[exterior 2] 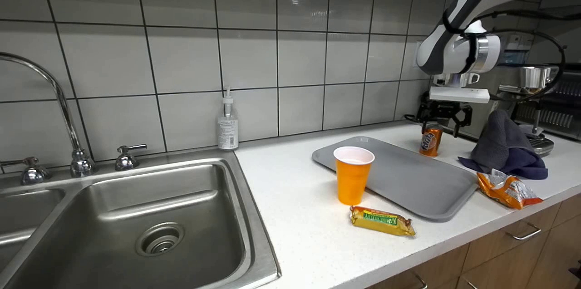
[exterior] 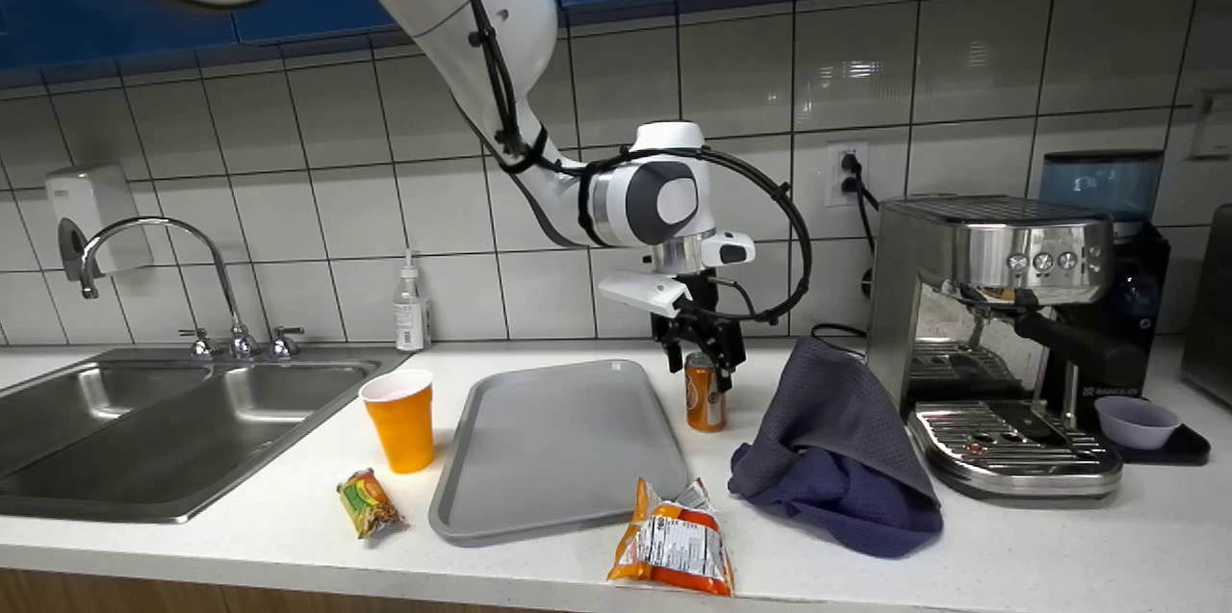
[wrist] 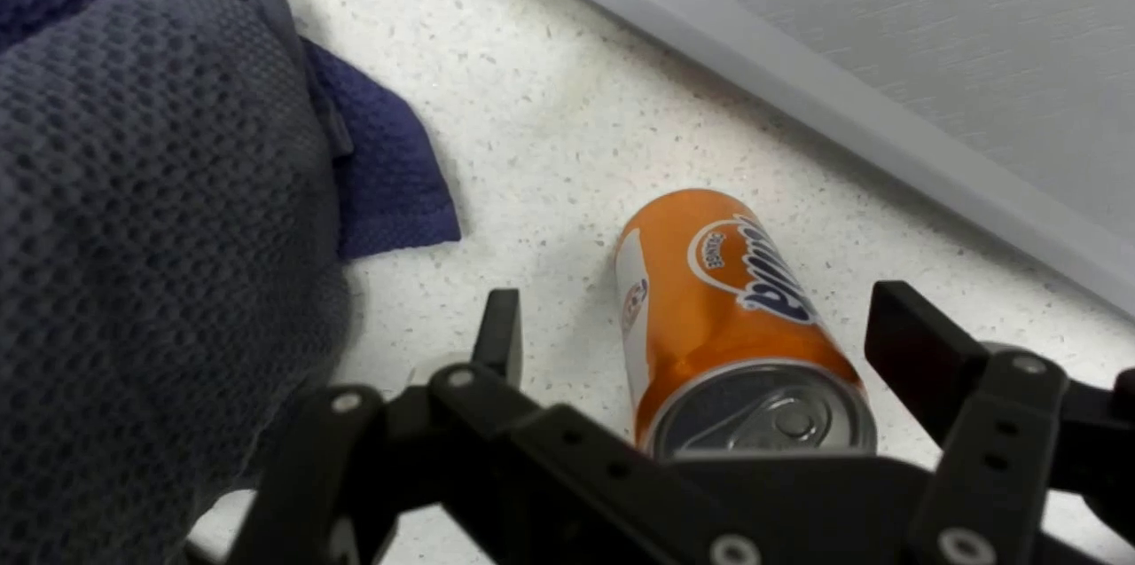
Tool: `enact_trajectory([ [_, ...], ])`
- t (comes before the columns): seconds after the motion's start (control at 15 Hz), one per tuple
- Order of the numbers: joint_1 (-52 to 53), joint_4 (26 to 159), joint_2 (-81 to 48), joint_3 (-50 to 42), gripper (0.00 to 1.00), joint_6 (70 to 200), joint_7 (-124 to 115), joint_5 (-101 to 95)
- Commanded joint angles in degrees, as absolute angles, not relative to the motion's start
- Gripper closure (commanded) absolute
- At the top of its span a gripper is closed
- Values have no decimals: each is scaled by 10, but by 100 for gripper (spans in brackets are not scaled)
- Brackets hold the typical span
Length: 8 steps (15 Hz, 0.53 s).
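Observation:
An orange soda can point(wrist: 700, 272) stands upright on the white counter, its silver pull-tab lid facing up in the wrist view. My gripper point(wrist: 699, 314) is open above it, pointing down, with one black finger on each side of the can. Gaps show between the can and both fingers, so nothing is gripped. In an exterior view the gripper point(exterior: 700, 376) reaches the can's point(exterior: 705, 403) upper part. Another angle shows the gripper point(exterior 2: 440, 133) over the can point(exterior 2: 430, 142). The near part of the lid is hidden by the gripper body.
Beside the can lies a grey tray point(exterior: 568, 449); a crumpled grey and navy towel point(exterior: 837, 430) sits on the opposite side. Also present are an orange cup point(exterior: 402, 425), snack packet point(exterior 2: 382, 221), chip bag point(exterior: 674, 541), espresso machine point(exterior: 1001, 257), soap bottle point(exterior 2: 228, 125) and sink point(exterior 2: 168, 207).

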State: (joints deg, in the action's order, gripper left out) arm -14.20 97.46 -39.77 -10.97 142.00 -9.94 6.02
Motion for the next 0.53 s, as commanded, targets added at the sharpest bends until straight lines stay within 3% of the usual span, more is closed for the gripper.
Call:
enact_trajectory([
  [0.0, -157, 919, -427, -98, 0, 1381, -83, 70],
  [0.2, -158, 899, -440, -99, 0, 1374, -84, 69],
  [0.27, -158, 894, -444, -99, 25, 1374, -84, 69],
  [0.33, -159, 890, -447, -99, 28, 1373, -84, 69],
  [0.47, -159, 881, -453, -99, 44, 1371, -85, 69],
])
